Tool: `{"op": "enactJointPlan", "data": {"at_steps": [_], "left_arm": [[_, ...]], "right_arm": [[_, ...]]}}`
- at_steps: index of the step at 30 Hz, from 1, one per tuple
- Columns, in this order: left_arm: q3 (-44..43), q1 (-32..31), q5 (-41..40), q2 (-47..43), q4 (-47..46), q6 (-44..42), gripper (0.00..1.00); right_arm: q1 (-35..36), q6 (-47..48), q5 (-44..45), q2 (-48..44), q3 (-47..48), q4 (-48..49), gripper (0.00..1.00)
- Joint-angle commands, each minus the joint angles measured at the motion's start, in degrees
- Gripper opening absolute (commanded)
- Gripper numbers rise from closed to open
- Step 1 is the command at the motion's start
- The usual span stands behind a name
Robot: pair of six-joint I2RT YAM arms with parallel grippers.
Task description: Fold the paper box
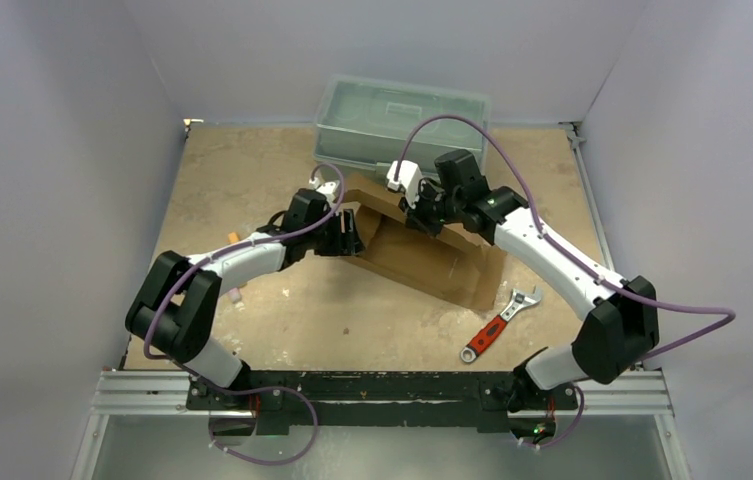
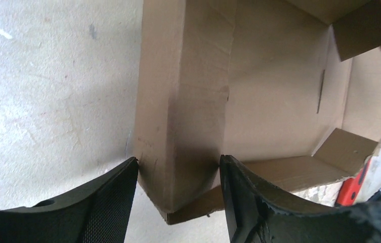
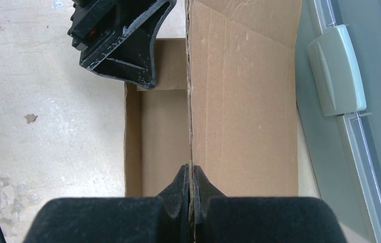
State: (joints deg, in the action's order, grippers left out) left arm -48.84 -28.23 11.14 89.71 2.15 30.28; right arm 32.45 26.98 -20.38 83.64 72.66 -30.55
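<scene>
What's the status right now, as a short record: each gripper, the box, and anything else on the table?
left gripper: open, fingers astride an end wall of the paper box
right gripper: shut on the edge of a raised box panel
paper box: partly folded, some walls up, top open
toolbox: behind the box, at the far edge
wrench: flat on the table, near right of the box

The paper box is seen in plain brown. Behind it a grey-green toolbox is seen; beside it, a red-handled wrench.
</scene>
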Motion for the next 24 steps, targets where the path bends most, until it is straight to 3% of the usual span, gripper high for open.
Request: {"op": "enactJointPlan", "data": {"at_steps": [1, 10, 21, 24], "left_arm": [[0.81, 0.45, 4.83, -1.84, -7.14, 1.88, 0.60], [-1.04, 0.72, 10.00, 0.98, -5.72, -0.04, 0.58], [-2.91, 1.86, 4.77, 5.74, -14.21, 5.69, 0.58], [-3.11, 1.77, 2.18, 6.94, -16.01, 5.53, 0.52]], "right_arm": [[1.04, -0.64, -1.66, -2.26, -1.31, 1.75, 0.00], [1.39, -0.79, -1.68, -2.57, -1.49, 1.94, 0.00], [1.71, -1.45, -2.51, -2.41, -1.52, 2.02, 0.00], [1.71, -1.90, -2.56, -2.25, -1.39, 2.21, 0.00]]}}
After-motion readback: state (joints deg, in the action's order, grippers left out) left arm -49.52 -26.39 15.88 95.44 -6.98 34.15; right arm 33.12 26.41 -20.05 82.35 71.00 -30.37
